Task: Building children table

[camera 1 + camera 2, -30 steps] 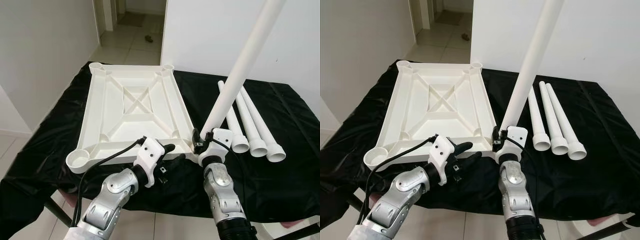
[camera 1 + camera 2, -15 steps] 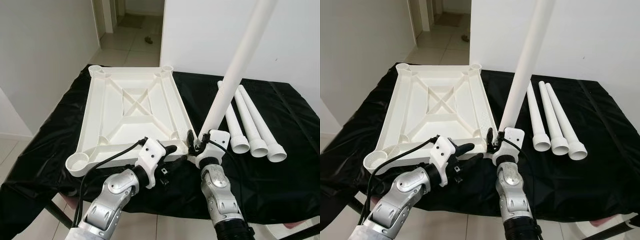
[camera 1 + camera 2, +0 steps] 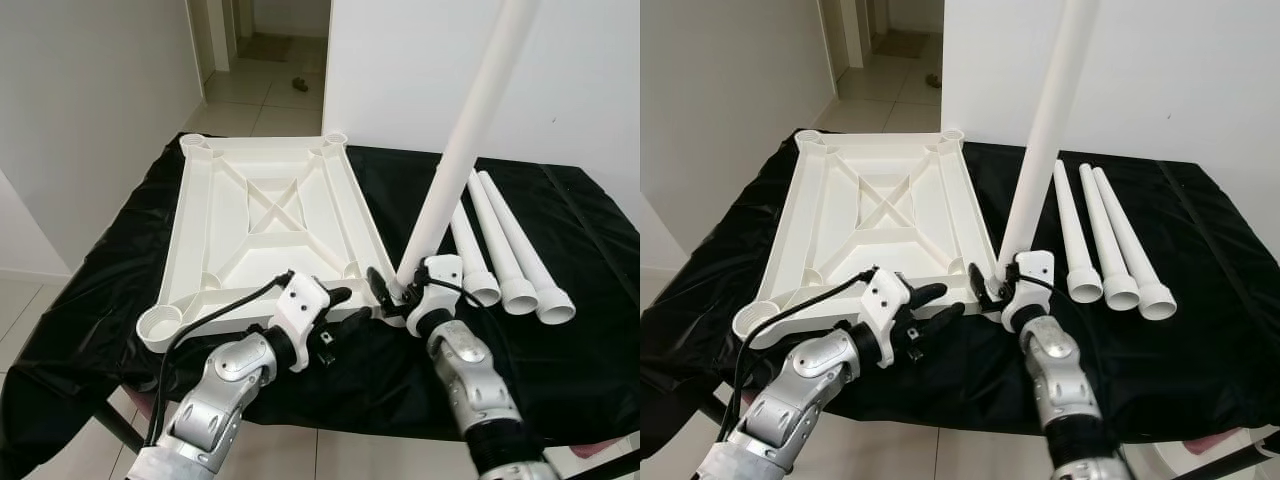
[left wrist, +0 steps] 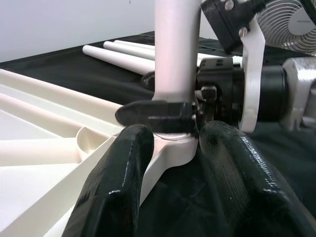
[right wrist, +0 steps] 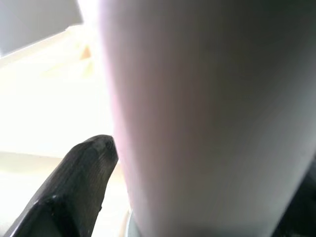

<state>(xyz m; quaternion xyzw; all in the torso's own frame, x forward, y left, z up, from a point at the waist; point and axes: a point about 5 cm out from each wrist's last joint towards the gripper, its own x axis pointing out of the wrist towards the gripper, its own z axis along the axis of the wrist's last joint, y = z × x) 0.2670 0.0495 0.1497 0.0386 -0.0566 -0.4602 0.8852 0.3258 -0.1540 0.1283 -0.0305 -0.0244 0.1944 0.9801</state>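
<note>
Table panel (image 3: 265,225): white moulded children's table top, lying underside up on the black cloth; cross-braced ribs face upward; round leg sockets at its corners.
Near-left socket (image 3: 158,322): open cup, no leg in it.
Near-right socket (image 4: 170,148): carries the foot of the held leg; lies beyond the fingertips of the left gripper, as the left wrist view shows.
Held leg (image 3: 462,160): long white tube, standing nearly upright and leaning slightly to the right toward its top; lower end set at the near-right corner of the panel.
Right gripper (image 3: 388,292): at the foot of the held leg, just above the socket; jaws clamped on the tube, one black finger (image 5: 74,185) pressed against its side in the right wrist view.
Left gripper (image 3: 343,307): reaching in from the left at the near edge of the panel, beside the right gripper; jaws apart, its fingers (image 4: 116,190) pointing toward the corner socket, close to it; contact cannot be told.
Spare legs (image 3: 505,255): three white tubes lying side by side on the cloth, right of the panel, flared open ends toward the robot; apart from both grippers.
Tabletop (image 3: 575,345): covered in black cloth, bearing panel and legs.
Surroundings: white walls, tiled floor (image 3: 250,100) and an open doorway beyond.
</note>
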